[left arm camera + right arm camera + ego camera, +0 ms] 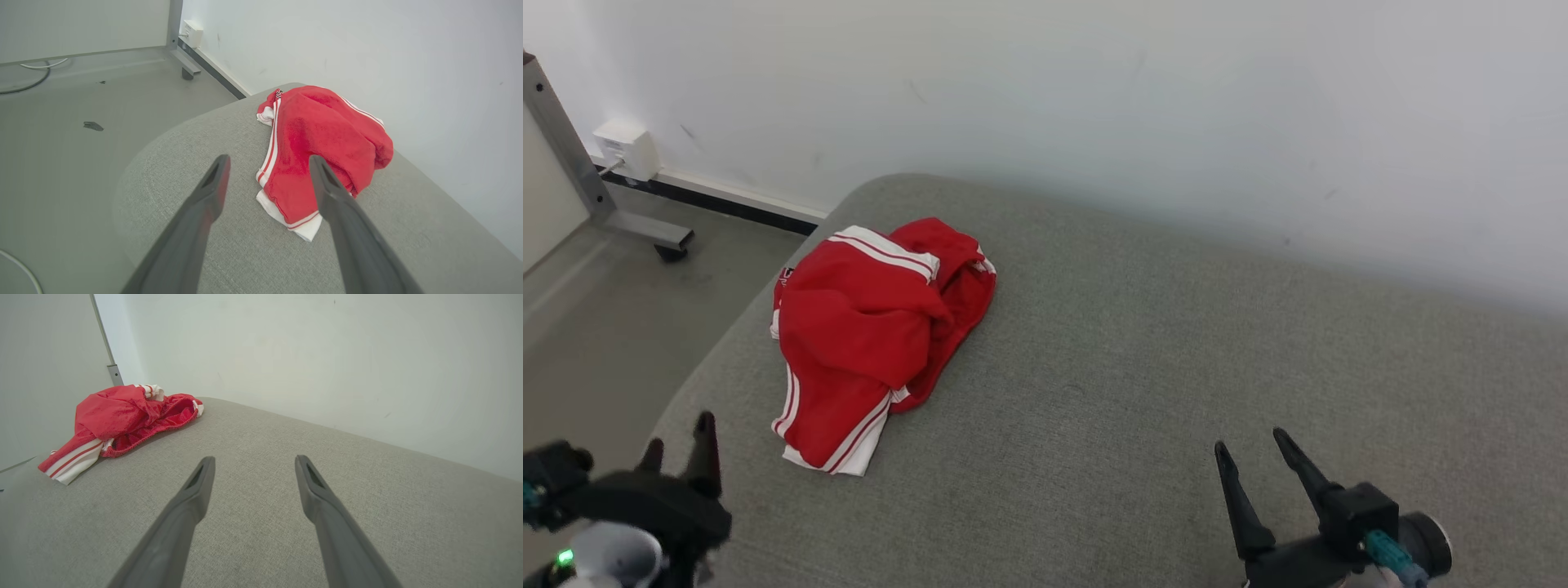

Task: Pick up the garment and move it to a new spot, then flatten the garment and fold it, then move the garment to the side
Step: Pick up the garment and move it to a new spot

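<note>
- A crumpled red garment (870, 343) with white striped trim is lying in a heap on a grey upholstered cushion (1135, 367), towards its left end and near the rounded corner.
- The left gripper (678, 445) is hanging by the cushion's near-left edge, fingers spread and holding nothing. Its wrist view is looking straight at the striped hem.
- The right gripper (1250, 445) is hovering over bare fabric well apart from the clothing, likewise spread wide and empty.
- The pick-up is not yet begun, so the whole task is lying ahead.
- Risk, as I judge it: the heap is sitting close to the cushion's edge, so a sideways nudge rather than a clean pinch could be sending it onto the floor (596, 327).
- Another risk: the cloth is folded over itself, so fingers closing on one loose layer may be lifting it bunched and twisted, making the flattening harder.
- A low approach could also be driving the fingertips into the soft upholstery.
- A white wall (1094, 98) is running just behind the cushion, limiting reach beyond the heap.
- To the left, a white wall box (625, 147) and a metal frame (637, 224) on a caster are standing clear of the work. A cable (32, 77) is trailing across the floor.
- Nothing is lying between either gripper and the heap.
</note>
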You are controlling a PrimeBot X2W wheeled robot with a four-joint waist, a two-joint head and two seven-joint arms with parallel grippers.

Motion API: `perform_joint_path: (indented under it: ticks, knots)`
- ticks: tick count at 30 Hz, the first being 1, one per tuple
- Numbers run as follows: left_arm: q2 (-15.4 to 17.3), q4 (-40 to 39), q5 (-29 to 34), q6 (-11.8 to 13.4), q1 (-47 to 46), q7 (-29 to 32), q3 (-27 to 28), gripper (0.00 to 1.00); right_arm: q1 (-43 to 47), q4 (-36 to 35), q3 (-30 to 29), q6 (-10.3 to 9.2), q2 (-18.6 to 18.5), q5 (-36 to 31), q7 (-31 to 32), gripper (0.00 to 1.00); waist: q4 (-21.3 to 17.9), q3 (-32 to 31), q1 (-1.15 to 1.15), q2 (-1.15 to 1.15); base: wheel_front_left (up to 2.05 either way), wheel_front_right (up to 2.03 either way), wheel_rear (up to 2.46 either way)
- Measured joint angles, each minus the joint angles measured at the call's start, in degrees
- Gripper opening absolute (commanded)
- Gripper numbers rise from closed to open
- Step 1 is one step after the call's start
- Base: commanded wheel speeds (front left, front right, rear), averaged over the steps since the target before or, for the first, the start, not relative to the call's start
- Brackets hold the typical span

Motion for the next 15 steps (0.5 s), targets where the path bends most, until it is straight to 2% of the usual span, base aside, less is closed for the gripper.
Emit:
perform_joint_path:
  ticks: [5, 9, 15]
  knots:
    - [1.9, 4.6, -9.8, 1.8, -13.3, 9.0, 6.0, 1.00, -4.9, -5.0, 1.8, 0.00, 0.0, -2.4, 2.0, 1.00, -1.5, 4.2, 0.01, 0.00, 0.00, 0.00, 0.00]
    - [4.0, 6.2, -18.5, 5.2, -20.6, 17.6, 11.8, 1.00, -7.6, -6.9, 4.2, 0.00, 0.0, -2.6, 2.5, 1.00, -3.5, 8.7, 0.02, 0.00, 0.00, 0.00, 0.00]
    - [8.5, 2.9, -21.7, 11.4, -25.7, 27.6, 14.5, 1.00, -10.8, -8.1, 5.9, 0.00, 0.0, -3.0, 2.2, 1.00, -8.2, 16.4, 0.02, 0.00, 0.00, 0.00, 0.00]
